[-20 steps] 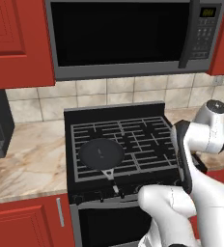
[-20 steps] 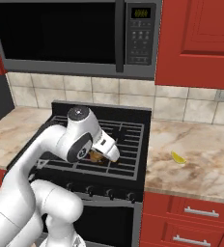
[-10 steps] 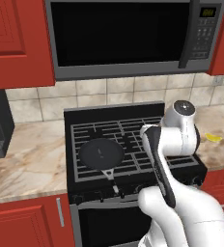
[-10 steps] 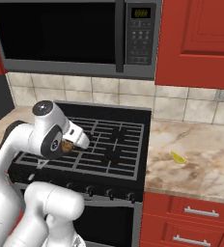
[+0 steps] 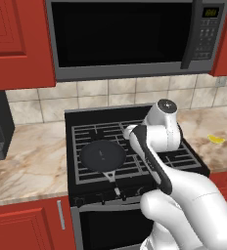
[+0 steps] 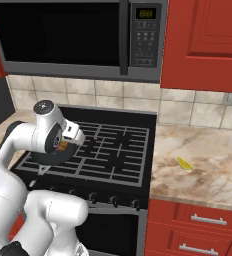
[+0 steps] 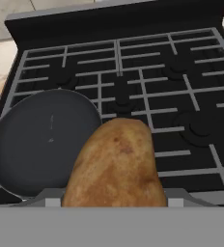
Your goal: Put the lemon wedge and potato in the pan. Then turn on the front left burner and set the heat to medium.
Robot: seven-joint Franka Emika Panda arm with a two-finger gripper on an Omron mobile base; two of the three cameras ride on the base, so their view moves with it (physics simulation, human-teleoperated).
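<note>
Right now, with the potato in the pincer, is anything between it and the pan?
Nothing visible. The potato sits in the pincer above the stove grate, just beside the pan, whose dark inside is bare. The lemon wedge lies off on the counter.

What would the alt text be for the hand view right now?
A brown potato fills the lower centre, held in the gripper, above a black stovetop grate. An empty dark pan sits on the grate to the potato's left.

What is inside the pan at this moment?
The pan shows a bare dark bottom on the front left burner. In the hand view the potato, held in the end effector, covers the pan's near right edge.
</note>
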